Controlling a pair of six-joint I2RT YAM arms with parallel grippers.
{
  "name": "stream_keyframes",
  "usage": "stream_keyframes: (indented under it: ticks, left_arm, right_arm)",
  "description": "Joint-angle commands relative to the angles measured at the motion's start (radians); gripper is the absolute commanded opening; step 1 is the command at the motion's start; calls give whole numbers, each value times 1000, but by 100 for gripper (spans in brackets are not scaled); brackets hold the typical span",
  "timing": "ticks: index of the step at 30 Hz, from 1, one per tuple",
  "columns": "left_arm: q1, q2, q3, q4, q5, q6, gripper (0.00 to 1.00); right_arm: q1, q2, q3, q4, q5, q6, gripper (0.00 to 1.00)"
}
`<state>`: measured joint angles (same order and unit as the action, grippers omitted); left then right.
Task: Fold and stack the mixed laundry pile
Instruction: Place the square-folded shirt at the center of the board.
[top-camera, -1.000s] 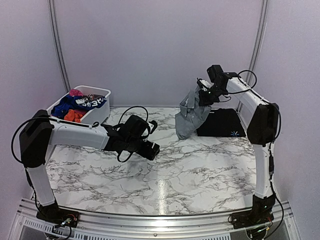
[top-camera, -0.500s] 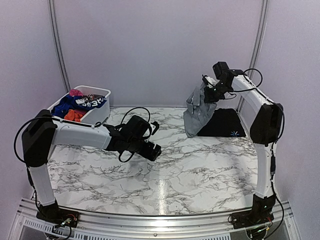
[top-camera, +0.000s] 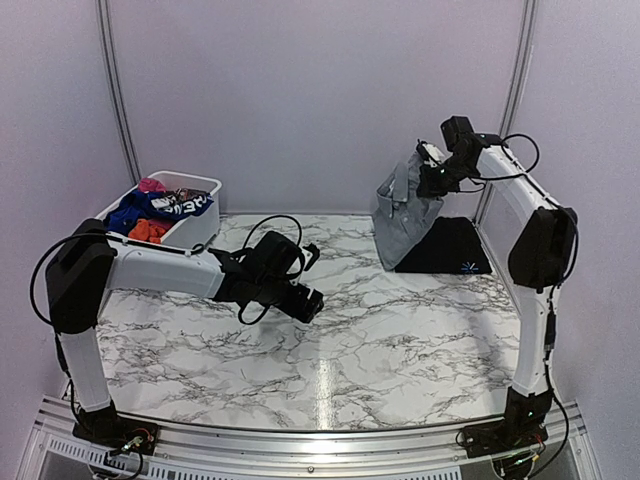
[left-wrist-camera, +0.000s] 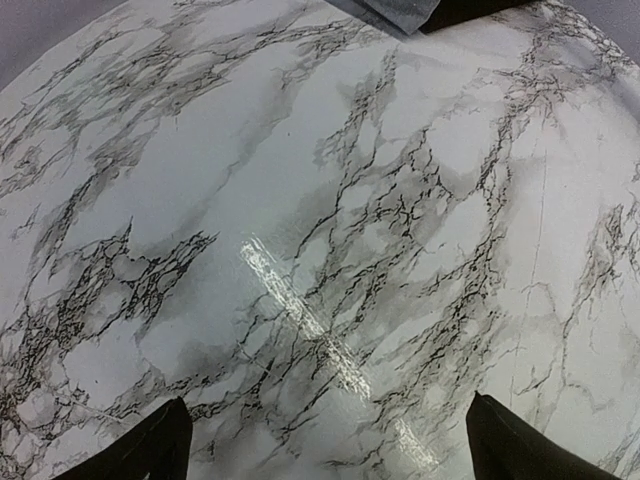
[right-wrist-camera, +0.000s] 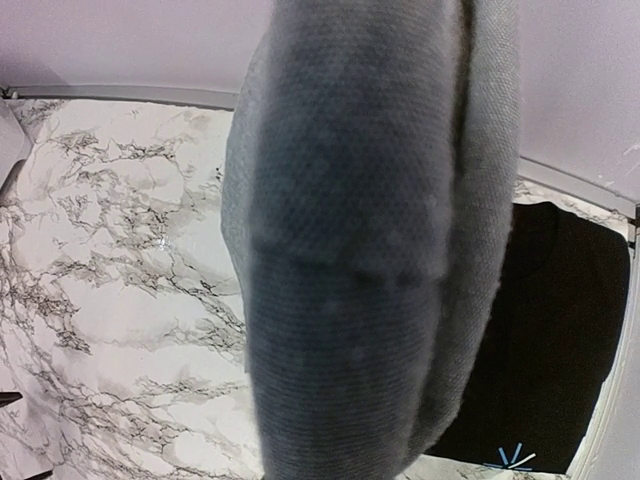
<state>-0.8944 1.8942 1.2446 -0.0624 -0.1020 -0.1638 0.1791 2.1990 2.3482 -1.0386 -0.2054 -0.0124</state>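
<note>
Grey shirt (top-camera: 405, 215) is what I have in hand. My right gripper (top-camera: 432, 178) is pinched tight on its upper edge, high above the folded black garment (top-camera: 450, 247), and the cloth hangs bunched with its long axis straight down. From the top view the hem reaches the left edge of the black garment. I cannot tell whether it touches, and the right wrist view is filled with grey knit, with black showing only to its right.

What matters for the next move, as I judge it, is that the shirt hangs just left of the black garment rather than squarely over it. Laying it out means bringing it over the black garment.

My left gripper (top-camera: 308, 303) is spread wide and holds nothing. It sits low over the marble, well to the left of the black garment, so the right arm is much the nearer. The rest of the pile (top-camera: 150, 210), blue, orange-red and pink, lies in the white basket (top-camera: 205, 185), far to the left of the black garment.
</note>
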Motion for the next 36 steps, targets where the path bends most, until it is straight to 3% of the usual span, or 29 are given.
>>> stream_keyframes:
  ticks: [1, 9, 27, 30, 34, 36]
  left_arm:
    - [3, 22, 28, -28, 5, 16, 99]
    - [6, 22, 40, -49, -10, 36, 99]
    - [31, 37, 71, -83, 22, 32, 99]
    - [38, 42, 72, -86, 26, 30, 99]
    - [43, 42, 70, -89, 27, 21, 99]
    - [48, 41, 67, -89, 22, 14, 99]
  right_arm:
    - [-54, -22, 21, 50, -54, -12, 0]
    - [-110, 53, -36, 84, -77, -65, 0]
    - [-259, 192, -144, 197, 36, -212, 0]
    - [-270, 234, -123, 214, 67, -212, 10]
    - [-273, 268, -73, 240, 240, -185, 46]
    - [-274, 259, -56, 243, 339, -169, 58]
